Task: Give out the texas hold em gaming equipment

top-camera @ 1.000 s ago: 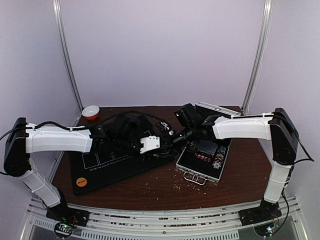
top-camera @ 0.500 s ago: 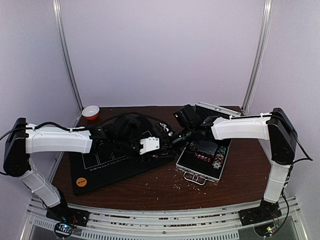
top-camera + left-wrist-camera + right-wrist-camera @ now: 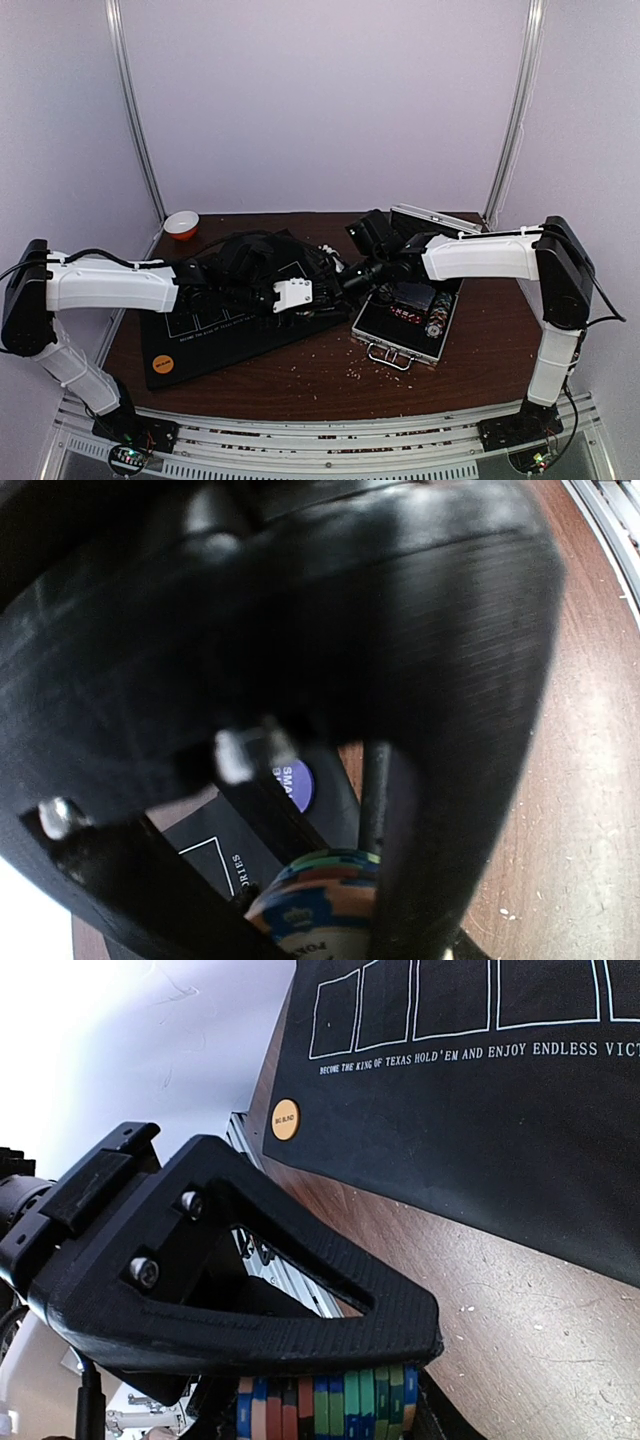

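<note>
Top view, L to R. 1 orange-and-white bowl (image 3: 181, 224) is seen at upper left of the table (image 3: 330, 378), well apart from the rest. 1 black mat (image 3: 230, 335) is laid across left-centre, and 1 orange disc (image 3: 163, 365) is placed on its lower-left corner. In R wrist view a row of white-outlined boxes is printed on the mat, at least 4 counted, w/ a text line under them. 1 purple disc (image 3: 293, 783) is seen on the mat at centre of L wrist view.

2 arms are reached in from L and R edges, tips nearly touching at frame centre over the mat's right end.

- The left gripper (image 3: 322, 268): 1 chip stack (image 3: 320, 910) is seen end-on at bottom centre of L wrist view, flanked by black fingers. Whether the pincer is grasping or released can't be told, view too close and blurred.
- The right gripper (image 3: 352, 280): clenched on the chip stack, which is held on edge under the upper finger (image 3: 250, 1335) at bottom of R wrist view. Striped edges are blue, orange, red, green; exact no. not countable. Stack is held clear of the table, just left of the case.

1 silver case (image 3: 392, 352) is lying open at centre-right, lid (image 3: 435, 217) tipped back. More chips (image 3: 436, 322) are racked inside at its right, no. unreadable. Pale crumbs are scattered on the table below mat and case.
</note>
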You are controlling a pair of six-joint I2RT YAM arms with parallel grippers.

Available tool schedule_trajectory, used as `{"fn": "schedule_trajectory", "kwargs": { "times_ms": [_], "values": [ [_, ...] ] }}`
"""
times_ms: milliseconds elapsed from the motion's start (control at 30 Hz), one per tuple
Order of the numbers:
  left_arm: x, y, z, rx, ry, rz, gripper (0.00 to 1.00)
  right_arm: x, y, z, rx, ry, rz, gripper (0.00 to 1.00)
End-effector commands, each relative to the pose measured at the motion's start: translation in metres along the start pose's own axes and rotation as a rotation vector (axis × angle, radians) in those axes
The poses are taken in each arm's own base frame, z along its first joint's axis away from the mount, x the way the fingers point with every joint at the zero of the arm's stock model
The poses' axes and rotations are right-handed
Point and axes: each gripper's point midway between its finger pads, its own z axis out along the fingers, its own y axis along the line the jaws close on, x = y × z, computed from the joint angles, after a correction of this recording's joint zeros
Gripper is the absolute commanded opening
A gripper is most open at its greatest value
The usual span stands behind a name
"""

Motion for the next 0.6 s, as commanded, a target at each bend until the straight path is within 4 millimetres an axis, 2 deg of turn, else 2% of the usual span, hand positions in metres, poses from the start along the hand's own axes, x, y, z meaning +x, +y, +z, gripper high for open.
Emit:
{"fn": "schedule_trajectory", "kwargs": {
  "times_ms": [0, 233, 567],
  "values": [
    [-0.023, 0.022, -0.01, -0.088, -0.096, 0.02, 0.48, 0.001, 0.016, 0.0, -0.073, -0.005, -0.015, 0.0],
    [-0.037, 0.017, -0.014, -0.054, -0.171, 0.017, 0.49, -0.002, 0.017, 0.002, -0.096, -0.02, -0.005, 0.0],
    [-0.031, 0.012, -0.012, -0.035, -0.148, 0.017, 0.0, -0.002, 0.02, 0.002, -0.116, -0.019, -0.003, 0.0]
  ]
}}
